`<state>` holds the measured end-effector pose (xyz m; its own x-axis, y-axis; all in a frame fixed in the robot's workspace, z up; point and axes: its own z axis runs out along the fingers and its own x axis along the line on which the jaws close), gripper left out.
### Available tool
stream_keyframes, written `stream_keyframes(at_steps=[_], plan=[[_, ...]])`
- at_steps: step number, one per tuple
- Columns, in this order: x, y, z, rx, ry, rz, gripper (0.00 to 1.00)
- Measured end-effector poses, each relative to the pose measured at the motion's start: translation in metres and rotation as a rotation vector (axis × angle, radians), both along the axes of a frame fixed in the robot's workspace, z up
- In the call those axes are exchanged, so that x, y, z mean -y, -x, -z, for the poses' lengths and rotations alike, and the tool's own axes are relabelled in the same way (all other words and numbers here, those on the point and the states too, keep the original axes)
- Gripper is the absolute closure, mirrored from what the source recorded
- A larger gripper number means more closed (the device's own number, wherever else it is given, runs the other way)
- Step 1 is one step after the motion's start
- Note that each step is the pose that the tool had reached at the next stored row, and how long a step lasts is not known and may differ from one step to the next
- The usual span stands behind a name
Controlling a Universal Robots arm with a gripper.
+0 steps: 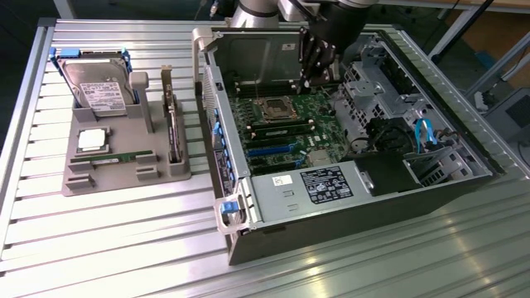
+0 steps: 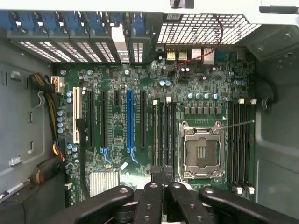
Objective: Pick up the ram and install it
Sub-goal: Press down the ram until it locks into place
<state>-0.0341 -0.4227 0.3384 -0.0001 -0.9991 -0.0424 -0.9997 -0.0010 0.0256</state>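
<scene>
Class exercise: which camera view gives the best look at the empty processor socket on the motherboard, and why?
The wrist view: it looks straight down on the processor socket, so its metal frame and open centre show clearly between the memory slots. The exterior view shows the same socket from an angle, deep inside the case below the gripper.

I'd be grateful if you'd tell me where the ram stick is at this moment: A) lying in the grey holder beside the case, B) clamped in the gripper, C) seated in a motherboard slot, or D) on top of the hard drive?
A: the ram lies in the grey holder beside the case, while the gripper hangs shut over the motherboard, holding nothing.
</scene>
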Motion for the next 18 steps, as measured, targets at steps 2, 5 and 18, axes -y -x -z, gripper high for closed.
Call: stream_keyframes(at_steps=[2, 5, 18], plan=[[0.0000, -0.0035, 0.0000, 0.0000, 0.0001, 0.000, 0.90], [0.0001, -0.0076, 0.0000, 0.0000, 0.0000, 0.000, 0.90], [0.0000, -0.0080, 0.0000, 0.0000, 0.0001, 0.000, 0.90]])
